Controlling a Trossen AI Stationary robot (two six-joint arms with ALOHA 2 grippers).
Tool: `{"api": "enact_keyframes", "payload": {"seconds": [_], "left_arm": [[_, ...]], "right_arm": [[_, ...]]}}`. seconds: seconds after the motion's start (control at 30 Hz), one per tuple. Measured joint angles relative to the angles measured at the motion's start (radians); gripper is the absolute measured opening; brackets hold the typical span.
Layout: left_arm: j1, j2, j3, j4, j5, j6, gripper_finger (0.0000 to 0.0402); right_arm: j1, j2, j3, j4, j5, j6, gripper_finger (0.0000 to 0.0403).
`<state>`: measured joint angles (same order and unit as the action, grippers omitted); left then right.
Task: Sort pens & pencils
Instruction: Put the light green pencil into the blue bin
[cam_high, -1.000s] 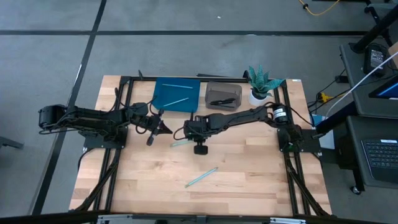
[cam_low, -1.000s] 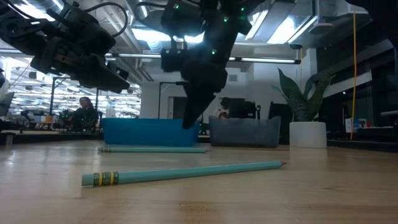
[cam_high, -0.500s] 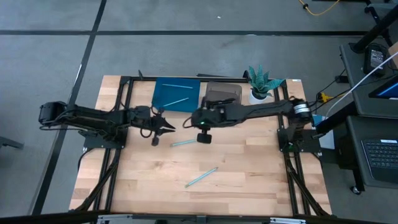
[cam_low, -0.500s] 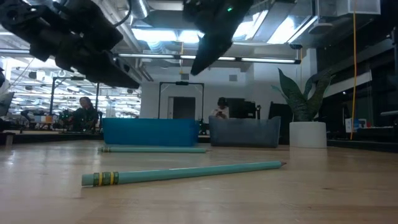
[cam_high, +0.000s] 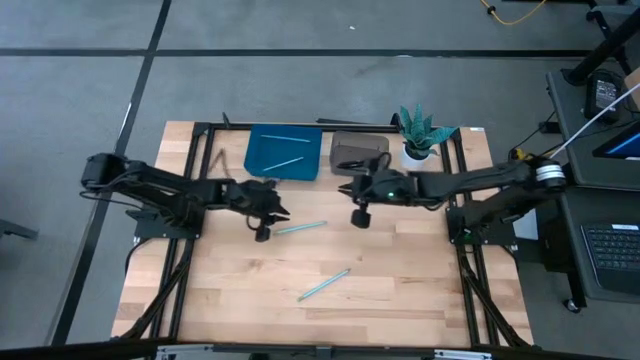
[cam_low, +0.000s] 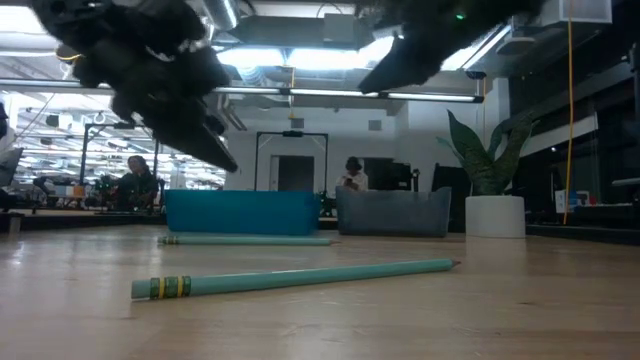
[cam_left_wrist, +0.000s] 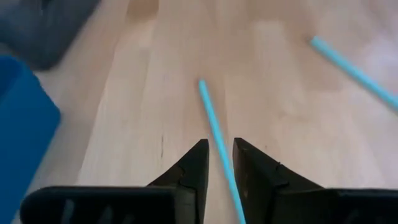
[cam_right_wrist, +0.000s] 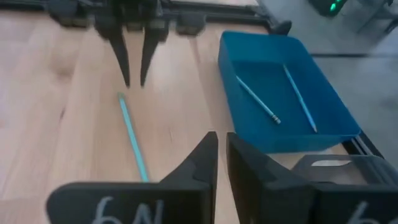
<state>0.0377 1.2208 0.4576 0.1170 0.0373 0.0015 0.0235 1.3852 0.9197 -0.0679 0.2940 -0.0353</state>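
From the high view I see the left gripper (cam_high: 283, 213) over the middle of the table (cam_high: 420, 270), just in front of the blue bin (cam_high: 284, 152), its tips at the end of a light-blue pencil (cam_high: 301, 228) lying flat on the wood. A second pencil (cam_high: 324, 284) lies well apart, closer to the front edge. Two more pencils (cam_high: 284, 163) rest inside the blue bin at the back edge. The right gripper (cam_high: 347, 187) hangs in front of the grey bin (cam_high: 359, 153), beside the potted plant (cam_high: 419, 133); dark pens (cam_high: 357, 161) show faintly in that bin.

In the low view both arms hang above the wood. One pencil (cam_low: 296, 277) lies in the foreground, another (cam_low: 245, 240) farther back, in front of the blue bin (cam_low: 240, 212) and grey bin (cam_low: 393, 213).

Through the left wrist view my left fingers (cam_left_wrist: 186, 171) are parted by a narrow gap and hold nothing; a pencil (cam_left_wrist: 217, 140) runs between the tips, and another (cam_left_wrist: 354, 71) lies off to the side.

Through the right wrist view the right fingers (cam_right_wrist: 200, 160) are nearly closed and empty. Ahead I see the left gripper (cam_right_wrist: 133, 78) pointing down at the pencil (cam_right_wrist: 133, 137), and the blue bin (cam_right_wrist: 317, 93) with its two pencils (cam_right_wrist: 256, 99).
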Motion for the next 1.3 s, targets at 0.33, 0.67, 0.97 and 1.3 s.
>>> {"api": "enact_keyframes", "payload": {"seconds": [0.33, 0.67, 0.97, 1.3], "left_arm": [[-0.078, 0.288, 0.295, -0.321, -0.117, -0.072, 0.0085], [-0.112, 0.439, 0.393, -0.482, -0.119, -0.222, 0.0083], [-0.113, 0.495, 0.4, -0.489, -0.075, -0.264, 0.0083], [-0.112, 0.498, 0.399, -0.514, -0.073, -0.262, 0.0078]], "right_arm": [[0.0, -0.092, -0.228, 0.145, -0.008, 0.028, 0.0037], [0.0, -0.092, -0.305, 0.207, -0.009, 0.034, 0.0037], [0.013, -0.092, -0.305, 0.208, -0.03, 0.032, 0.0037], [0.04, -0.092, -0.305, 0.222, -0.034, 0.029, 0.0037]]}}
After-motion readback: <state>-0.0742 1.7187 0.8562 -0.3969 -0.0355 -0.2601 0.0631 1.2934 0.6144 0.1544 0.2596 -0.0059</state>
